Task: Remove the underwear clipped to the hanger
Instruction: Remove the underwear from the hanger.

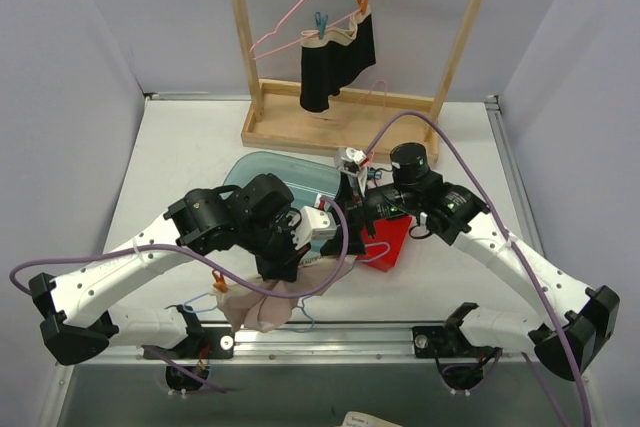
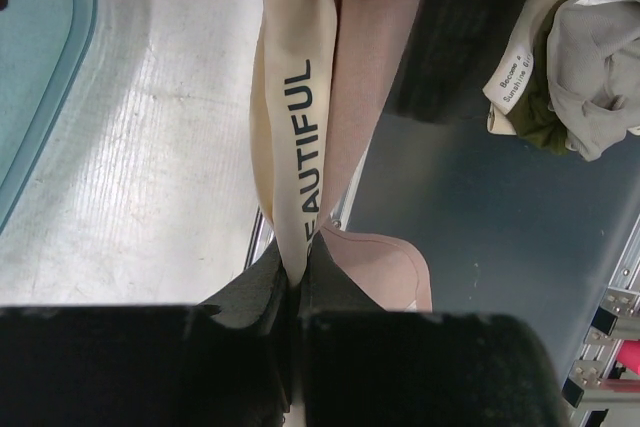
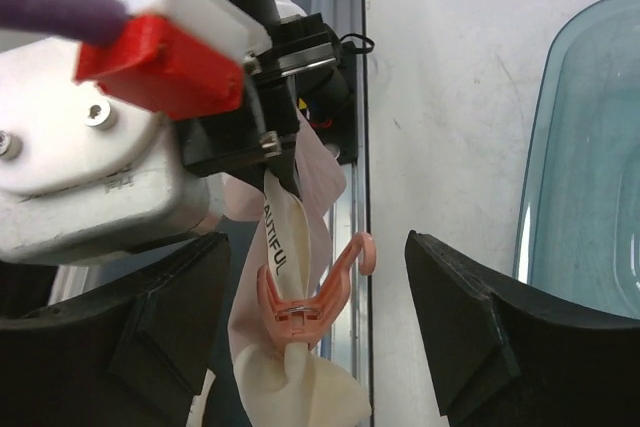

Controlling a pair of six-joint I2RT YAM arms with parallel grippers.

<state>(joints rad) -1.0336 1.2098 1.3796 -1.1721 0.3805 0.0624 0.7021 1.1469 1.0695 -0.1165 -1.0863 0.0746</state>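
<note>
1. The left gripper (image 2: 298, 265) is clamped tight on the lettered waistband of the pale underwear (image 2: 300, 97). It holds the cloth up at the near edge of the table (image 1: 180, 147) so the rest hangs free.
2. A pink clip (image 3: 300, 312) with a hook bites the same waistband just beside that grip. Pinning the cloth there likely gives the other arm something to pull against.
3. The right gripper (image 3: 318, 247) stands wide, with one finger on each side of the clip and a gap on both sides. It holds nothing. It appears lined up to close on the clip and draw it off.
4. The black underwear (image 1: 335, 67) hangs at the far side. Two clothespins (image 1: 321, 23) pin it to a wire hanger (image 1: 290, 22) on the wooden rack (image 1: 245, 37). Neither arm is near it, so that piece is not yet removed.
</note>
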